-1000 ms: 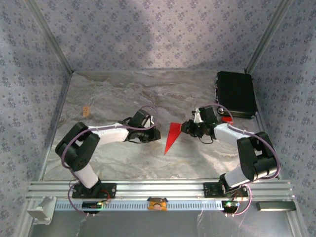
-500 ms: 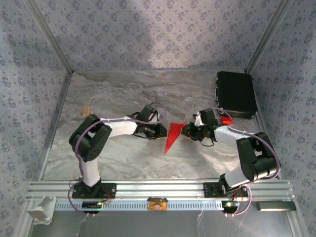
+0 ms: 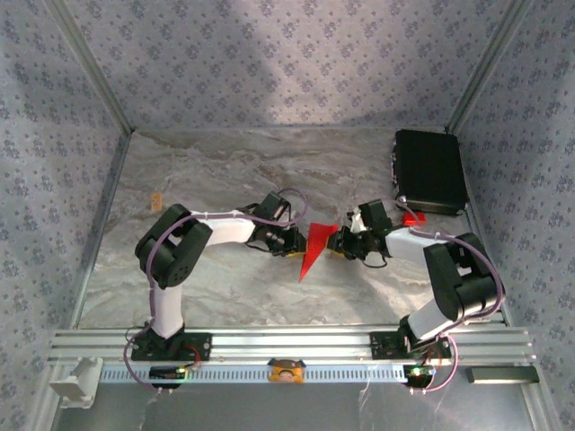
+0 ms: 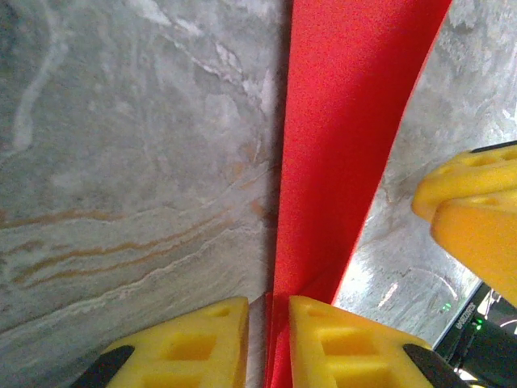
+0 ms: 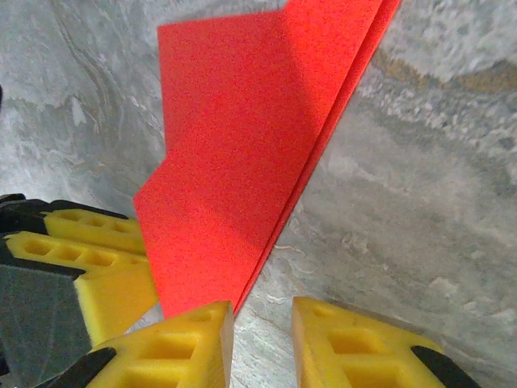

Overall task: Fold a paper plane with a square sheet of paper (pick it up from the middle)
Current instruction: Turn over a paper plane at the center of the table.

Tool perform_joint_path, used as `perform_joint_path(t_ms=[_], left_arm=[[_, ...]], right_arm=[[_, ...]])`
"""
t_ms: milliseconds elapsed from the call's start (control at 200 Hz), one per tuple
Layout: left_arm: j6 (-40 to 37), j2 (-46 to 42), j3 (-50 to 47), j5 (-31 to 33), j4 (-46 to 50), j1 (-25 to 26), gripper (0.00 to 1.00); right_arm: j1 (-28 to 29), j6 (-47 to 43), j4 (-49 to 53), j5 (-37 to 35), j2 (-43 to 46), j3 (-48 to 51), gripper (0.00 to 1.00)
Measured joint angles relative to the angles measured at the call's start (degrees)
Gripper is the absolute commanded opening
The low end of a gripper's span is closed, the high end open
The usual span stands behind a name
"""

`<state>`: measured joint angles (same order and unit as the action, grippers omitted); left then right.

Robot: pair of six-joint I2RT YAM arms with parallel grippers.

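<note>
Bright red paper plane (image 3: pixel 314 250), a slim folded dart of thin paper, lies near the middle of the grey marbled tabletop (image 3: pixel 207 162), between the two arms. In the top view its sharp point faces the near edge and its wider end faces away.

The left gripper (image 3: pixel 294 243) is at the plane's left edge and the right gripper (image 3: pixel 335 242) at its right edge, facing each other across it.

In the left wrist view the left gripper (image 4: pixel 269 305) has its yellow pads (image 4: pixel 186 343) only a narrow slit apart. The red paper (image 4: pixel 347 121) runs down into that slit against one pad, with a thin sliver of grey beside it; whether the jaws actually pinch it cannot be told. The right gripper's yellow fingers (image 4: pixel 472 214) sit just beside the paper's other edge.

In the right wrist view the right gripper (image 5: pixel 262 309) is slightly parted, with bare marble between its pads. The layered edge of the paper (image 5: pixel 234 145) meets the inner corner of one pad (image 5: pixel 174 347), and the left gripper's yellow fingers (image 5: pixel 97 263) show just beside the sheet.

A flat black rectangular case (image 3: pixel 429 171) rests at the far right of the table, and a small chunky red piece (image 3: pixel 413 217) lies at its near edge.
</note>
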<state>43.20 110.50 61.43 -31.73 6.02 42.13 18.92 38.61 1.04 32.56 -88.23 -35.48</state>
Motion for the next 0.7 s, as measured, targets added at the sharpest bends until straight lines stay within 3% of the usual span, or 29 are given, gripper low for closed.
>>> perform_joint_path(t_ms=[425,700], left_arm=[[-0.3,0.6,0.4,-1.3,0.2,1.1,0.16],[-0.3,1.1,0.8,-2.6,0.0,1.3,0.22]], right_arm=[[1.5,0.0,-0.9,2.2,-2.2,0.0,0.24],[2.0,0.0,-1.1,3.4,-3.6,-0.5,0.23]])
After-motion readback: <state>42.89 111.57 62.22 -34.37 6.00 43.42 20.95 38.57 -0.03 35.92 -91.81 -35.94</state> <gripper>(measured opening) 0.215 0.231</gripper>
